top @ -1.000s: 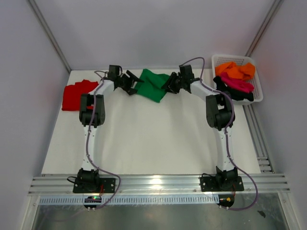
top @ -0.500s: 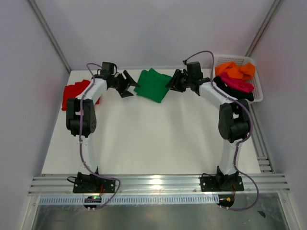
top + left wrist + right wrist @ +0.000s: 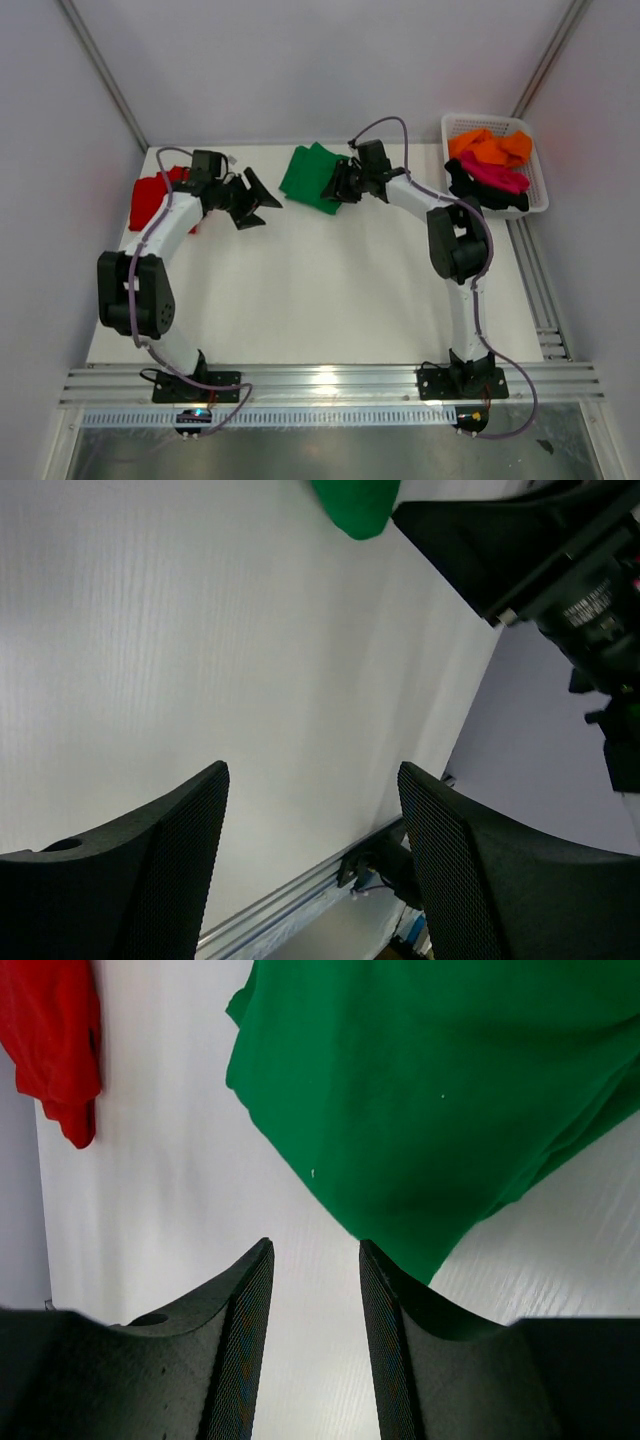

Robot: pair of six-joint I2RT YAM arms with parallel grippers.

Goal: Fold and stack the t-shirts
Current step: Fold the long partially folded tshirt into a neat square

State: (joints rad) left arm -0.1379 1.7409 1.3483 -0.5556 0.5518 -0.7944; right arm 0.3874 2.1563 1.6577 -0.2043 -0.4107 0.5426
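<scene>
A bright green t-shirt [image 3: 310,176] lies folded at the back middle of the table. My right gripper [image 3: 333,190] is low at its right near edge. In the right wrist view the green t-shirt [image 3: 430,1090] fills the top, and that gripper [image 3: 313,1252] is open with only bare table between its fingers. One fingertip [image 3: 372,1260] is at the cloth's edge. My left gripper [image 3: 257,205] hangs open and empty to the left of the shirt, apart from it. A red t-shirt [image 3: 148,203] lies at the far left, partly behind the left arm.
A white mesh basket [image 3: 538,203] at the back right holds orange [image 3: 490,147], magenta [image 3: 495,176] and black [image 3: 478,190] shirts. Grey walls close in the table's left, back and right sides. An aluminium rail [image 3: 330,380] runs along the near edge.
The left arm has swung out to the left and its gripper has drawn back from the green shirt. The right gripper has slid left along the shirt's near edge.
</scene>
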